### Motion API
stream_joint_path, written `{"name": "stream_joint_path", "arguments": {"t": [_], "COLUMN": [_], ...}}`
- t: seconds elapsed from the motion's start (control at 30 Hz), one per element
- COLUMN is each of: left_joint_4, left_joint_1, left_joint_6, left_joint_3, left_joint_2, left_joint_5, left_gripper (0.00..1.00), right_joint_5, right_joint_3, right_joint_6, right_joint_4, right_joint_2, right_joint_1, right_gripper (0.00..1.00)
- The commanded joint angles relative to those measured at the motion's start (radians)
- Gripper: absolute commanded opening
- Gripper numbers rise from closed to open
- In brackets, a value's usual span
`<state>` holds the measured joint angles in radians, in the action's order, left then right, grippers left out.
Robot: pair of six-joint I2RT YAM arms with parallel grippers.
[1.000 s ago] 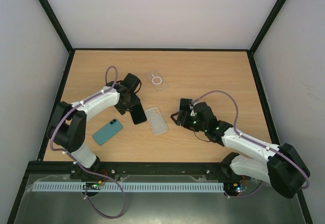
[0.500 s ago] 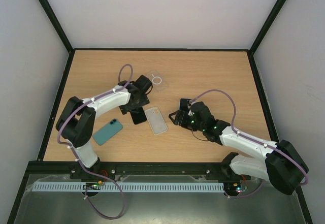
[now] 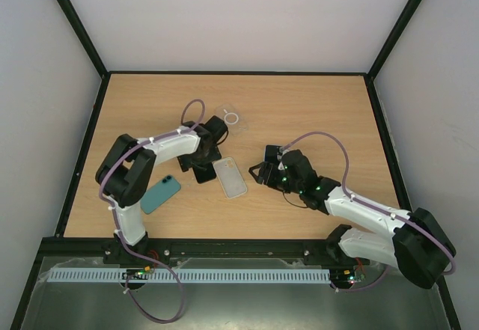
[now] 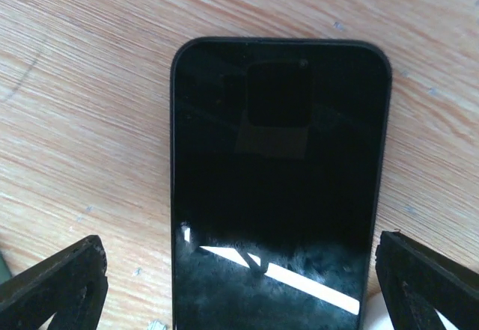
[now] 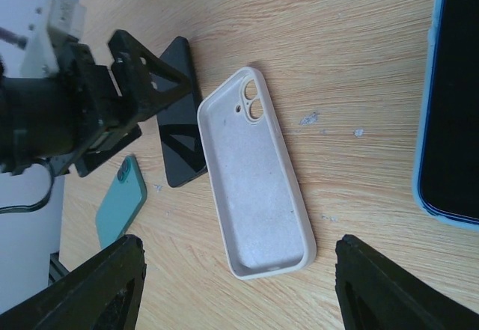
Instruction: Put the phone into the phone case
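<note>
A black phone point(image 4: 277, 188) lies screen up on the wooden table. It also shows in the top view point(image 3: 203, 172) and the right wrist view point(image 5: 179, 132). My left gripper point(image 4: 243, 292) is open and low over the phone's middle, one fingertip point(image 4: 52, 289) on each side of it, not closed on it. An empty off-white phone case point(image 5: 254, 173) lies open side up just right of the phone point(image 3: 230, 177). My right gripper point(image 5: 251, 285) is open and empty, hovering right of the case point(image 3: 262, 171).
A teal phone point(image 3: 159, 194) lies at the front left. A clear case with a ring point(image 3: 232, 117) lies behind the left gripper. A phone in a blue case point(image 5: 453, 98) lies at the right wrist view's right edge.
My left arm has swung right and its gripper has settled over the black phone. The phone and the case have not moved. The right arm has barely moved.
</note>
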<state>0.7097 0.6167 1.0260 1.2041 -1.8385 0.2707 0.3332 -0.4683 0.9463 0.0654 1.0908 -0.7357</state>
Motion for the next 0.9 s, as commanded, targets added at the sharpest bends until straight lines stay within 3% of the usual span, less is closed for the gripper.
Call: {"name": "stream_joint_path", "arguments": {"t": [0.0, 0.43, 0.73, 0.87], "left_joint_4": [0.004, -0.048, -0.081, -0.094], "left_joint_1": [-0.008, -0.026, -0.047, -0.051], "left_joint_6": [-0.018, -0.006, 0.010, 0.008], "left_joint_3": [0.027, -0.045, -0.137, -0.137], "left_joint_2": [-0.055, -0.072, -0.021, -0.025], "left_joint_5": [-0.007, -0.031, -0.075, -0.089], "left_gripper": [0.96, 0.78, 0.84, 0.80], "right_joint_5": [-0.026, -0.039, -0.037, -0.036], "right_joint_3": [0.003, 0.005, 0.001, -0.002], "right_joint_6": [-0.007, -0.012, -0.005, -0.003], "right_joint_4": [0.011, -0.003, 0.005, 0.001], "right_joint_2": [-0.026, -0.040, -0.033, -0.033], "right_joint_1": [-0.008, -0.008, -0.009, -0.010], "right_gripper": [0.69, 0.69, 0.69, 0.69]}}
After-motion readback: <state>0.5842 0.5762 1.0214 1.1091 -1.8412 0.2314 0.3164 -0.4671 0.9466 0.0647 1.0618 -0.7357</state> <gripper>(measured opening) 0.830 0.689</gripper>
